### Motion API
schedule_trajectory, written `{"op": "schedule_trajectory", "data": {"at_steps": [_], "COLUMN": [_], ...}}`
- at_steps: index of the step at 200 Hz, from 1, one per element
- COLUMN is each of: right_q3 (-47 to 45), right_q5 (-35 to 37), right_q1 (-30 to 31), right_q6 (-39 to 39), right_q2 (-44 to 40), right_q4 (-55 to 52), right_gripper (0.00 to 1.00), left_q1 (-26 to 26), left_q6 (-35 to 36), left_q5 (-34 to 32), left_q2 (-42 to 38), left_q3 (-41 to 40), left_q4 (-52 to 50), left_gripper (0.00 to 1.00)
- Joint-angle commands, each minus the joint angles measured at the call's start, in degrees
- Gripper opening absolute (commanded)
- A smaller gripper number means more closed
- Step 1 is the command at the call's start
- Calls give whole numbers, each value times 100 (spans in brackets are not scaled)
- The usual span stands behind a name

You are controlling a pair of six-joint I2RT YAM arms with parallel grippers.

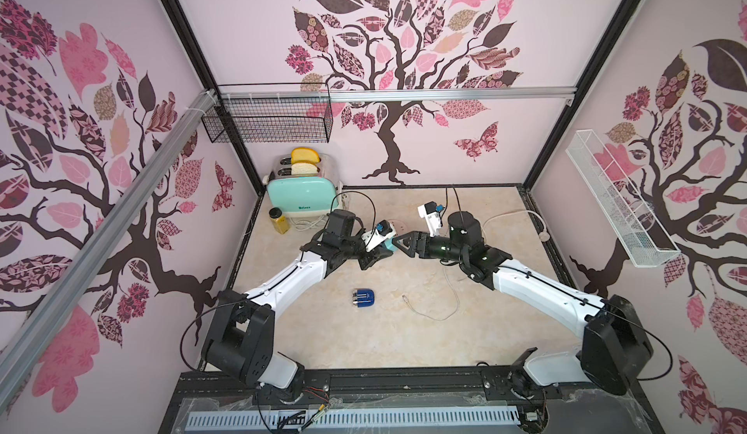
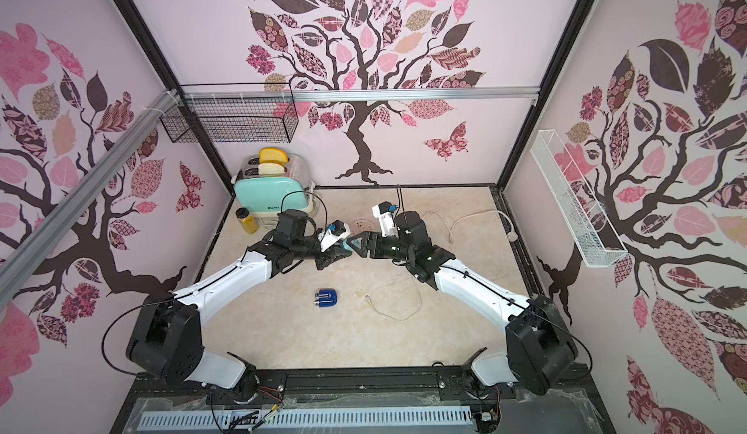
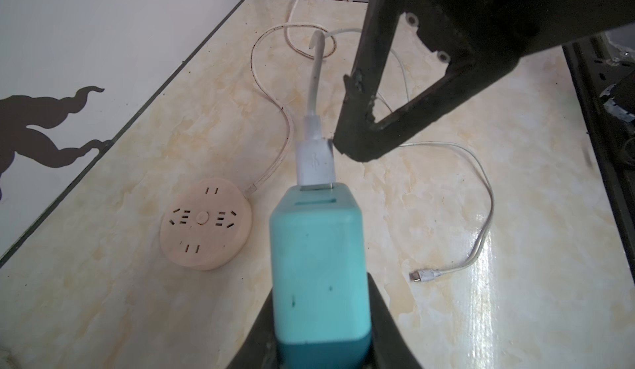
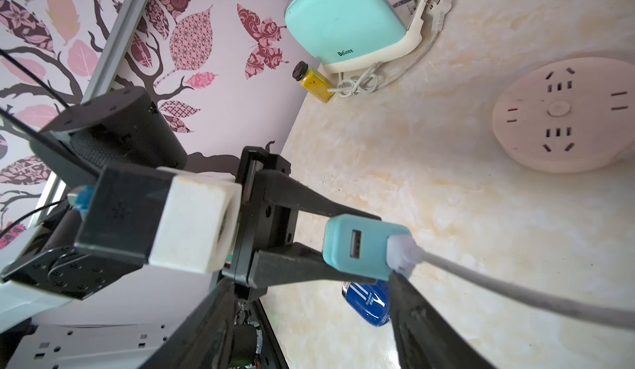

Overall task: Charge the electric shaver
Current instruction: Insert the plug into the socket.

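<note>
My two arms reach in from the front corners of the cream marbled counter [image 1: 323, 343], elbows out, forearms angled toward each other. The wrists meet above its middle. My left gripper [image 1: 380, 256] is clamped on a small teal cube plug adapter [image 3: 318, 264], one finger on each side, holding it clear of the surface. A white USB plug [image 3: 314, 164] sits in the adapter's end face, and its white cable [image 3: 481, 192] trails down onto the counter. My right gripper [image 1: 398, 246] faces the left one tip to tip with its jaws apart. One of its fingers [image 3: 360, 137] is just beside the plug; I cannot tell whether it touches.

The palm-sized dark blue electric shaver [image 1: 364, 298], rounded with a silver ridged head, lies flat in the counter's front half, between my arms. Its long axis runs roughly along the front edge, head toward the left side. The cable's free connector [image 1: 405, 298] lies near it on the right, apart.

In the right wrist view only part of the shaver shows, below the adapter. A round pale-pink power strip [image 3: 206, 223] lies toward the back edge, mostly hidden behind my wrists in both top views. I cannot make out the shaver's charging port.
</note>
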Motion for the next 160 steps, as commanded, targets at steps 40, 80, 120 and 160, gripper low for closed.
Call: {"op": "schedule_trajectory", "data": {"at_steps": [40,80,120,160], "right_q3": [135,-86,-174,-64], "right_q5": [51,490,495,432], "right_q1": [10,-7,-9,0], "right_q6": [540,630,951,983], "right_q2": [318,303,521,710], "right_q4": [216,531,1041,1122], "right_gripper": [73,78,74,71], "left_q1": [-7,1,19,19], "left_q6": [-241,-393,-557,-702], "left_q5": [113,176,242,262], "left_q2": [101,69,35,119], "left_q3": [144,131,155,209], "left_q4": [283,409,466,492], "left_gripper": [0,0,0,0]}}
